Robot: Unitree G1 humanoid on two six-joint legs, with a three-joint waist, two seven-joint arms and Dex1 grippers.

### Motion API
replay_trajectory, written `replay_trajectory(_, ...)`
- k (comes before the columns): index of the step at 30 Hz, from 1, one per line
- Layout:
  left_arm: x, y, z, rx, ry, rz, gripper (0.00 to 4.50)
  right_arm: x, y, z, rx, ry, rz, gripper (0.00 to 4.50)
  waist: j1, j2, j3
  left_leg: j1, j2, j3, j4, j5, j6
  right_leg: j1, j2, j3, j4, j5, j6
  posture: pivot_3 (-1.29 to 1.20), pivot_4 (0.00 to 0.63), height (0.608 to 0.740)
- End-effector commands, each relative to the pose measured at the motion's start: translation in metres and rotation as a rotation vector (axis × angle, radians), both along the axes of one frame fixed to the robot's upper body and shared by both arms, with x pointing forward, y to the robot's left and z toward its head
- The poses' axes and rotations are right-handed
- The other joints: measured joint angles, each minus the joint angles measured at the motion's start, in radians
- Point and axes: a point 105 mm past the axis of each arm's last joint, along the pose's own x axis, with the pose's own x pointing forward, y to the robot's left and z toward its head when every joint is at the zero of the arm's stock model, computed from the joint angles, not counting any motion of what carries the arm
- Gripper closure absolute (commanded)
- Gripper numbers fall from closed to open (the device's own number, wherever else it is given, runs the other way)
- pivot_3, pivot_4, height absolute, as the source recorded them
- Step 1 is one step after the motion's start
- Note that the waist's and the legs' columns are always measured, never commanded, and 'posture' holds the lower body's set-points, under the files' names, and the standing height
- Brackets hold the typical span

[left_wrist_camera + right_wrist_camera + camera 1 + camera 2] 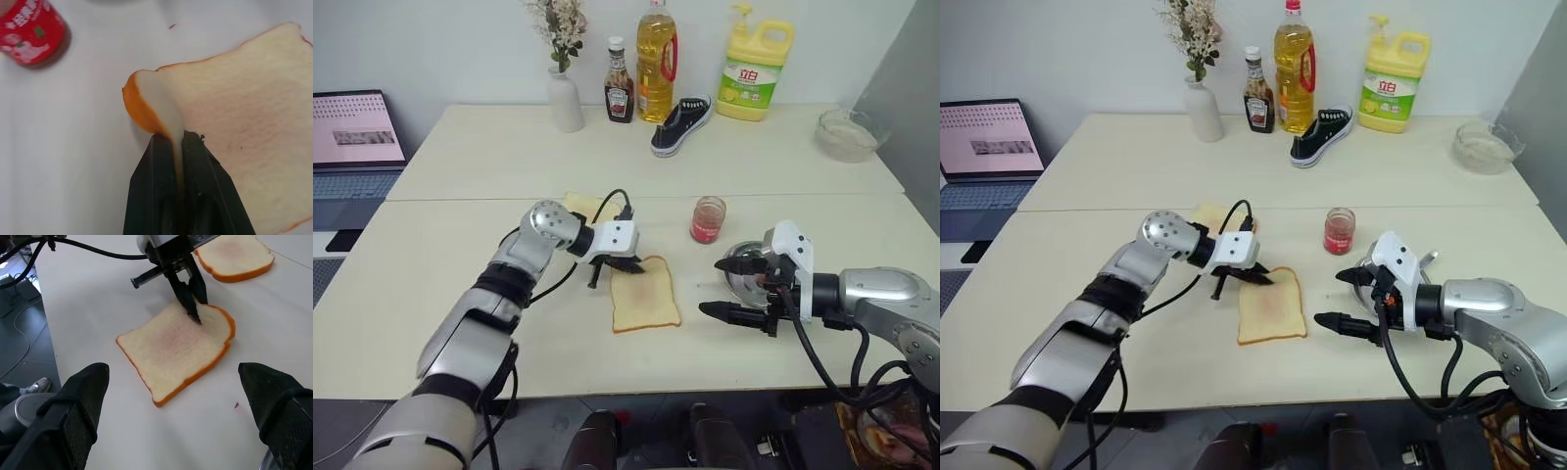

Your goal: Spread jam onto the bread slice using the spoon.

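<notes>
The bread slice [646, 299] lies flat on the table in front of me, pale with a faint pink patch in its middle. My left gripper [631, 264] is shut on the slice's far left corner, and its black fingers [195, 161] pinch the crust edge there. The jam [708, 219] stands in a small clear jar to the right, behind the slice. My right gripper [715, 287] hangs open right of the slice, above a round steel dish [741, 277]. The spoon is mostly hidden behind that gripper; a slim silver end [1427, 258] pokes out.
A second, yellower slice [579, 205] lies behind my left arm. Along the back stand a vase [565, 98], sauce bottle [619, 93], oil bottle [656, 64], yellow detergent jug [756, 73], a shoe [680, 125] and a glass bowl [847, 132]. A laptop [352, 137] sits far left.
</notes>
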Motion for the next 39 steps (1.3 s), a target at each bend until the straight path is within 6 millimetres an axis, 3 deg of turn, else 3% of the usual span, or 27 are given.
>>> replay_trajectory(1, 0.003, -0.005, 0.007, -0.018, -0.056, -0.033, 4.47, -0.001, 0.0, 0.012, 0.02, -0.06, -0.009, 0.0, -0.002, 0.0, 0.0, 0.0, 0.0, 0.0, 0.0, 0.0, 0.0, 0.0, 0.0, 0.0, 0.0, 0.0, 0.0, 0.0, 0.15, 0.74)
replay_trajectory(13, 0.007, -0.015, -0.013, 0.036, -0.122, -0.049, 4.47, 0.003, -0.005, 0.011, 0.027, -0.067, -0.055, 0.0, -0.002, 0.0, 0.0, 0.0, -0.001, -0.001, 0.0, 0.0, 0.0, 0.0, 0.0, 0.0, 0.001, 0.0, 0.0, 0.0, 0.15, 0.74)
replay_trajectory(16, 0.016, -0.013, -0.007, 0.013, -0.152, 0.018, 3.71, 0.004, -0.011, 0.01, 0.03, -0.06, -0.077, 0.0, -0.001, 0.0, 0.0, 0.0, -0.001, -0.001, 0.001, 0.0, 0.0, 0.0, 0.0, -0.001, 0.002, 0.0, 0.0, 0.0, 0.15, 0.74)
replay_trajectory(22, 0.017, -0.013, 0.003, -0.024, -0.131, 0.016, 1.9, 0.008, -0.027, 0.004, 0.028, -0.044, -0.147, 0.0, -0.002, 0.0, 0.0, 0.001, -0.001, -0.001, 0.003, 0.0, 0.0, 0.001, 0.0, -0.001, 0.003, 0.0, 0.001, 0.0, 0.15, 0.74)
replay_trajectory(28, 0.022, 0.0, 0.027, -0.043, -0.144, 0.029, 0.16, 0.012, -0.069, 0.01, 0.053, -0.057, -0.333, 0.0, -0.003, 0.0, 0.0, 0.001, -0.001, 0.0, 0.003, 0.0, 0.0, 0.001, 0.001, 0.0, 0.003, 0.0, 0.001, 0.0, 0.15, 0.74)
replay_trajectory(33, 0.019, 0.002, 0.067, -0.161, -0.141, -0.002, 0.02, 0.012, -0.11, 0.007, 0.118, -0.052, -0.536, 0.0, -0.002, 0.0, 0.0, 0.001, -0.001, -0.001, 0.003, 0.0, 0.0, 0.001, 0.001, -0.001, 0.004, 0.0, 0.0, 0.0, 0.15, 0.74)
replay_trajectory(39, -0.021, -0.003, 0.078, -0.209, -0.001, -0.166, 0.02, 0.03, -0.144, -0.001, 0.29, -0.002, -0.73, 0.0, -0.01, 0.001, -0.001, 0.002, 0.001, 0.001, 0.002, 0.0, 0.0, 0.001, 0.001, 0.001, 0.005, 0.0, 0.0, 0.0, 0.15, 0.74)
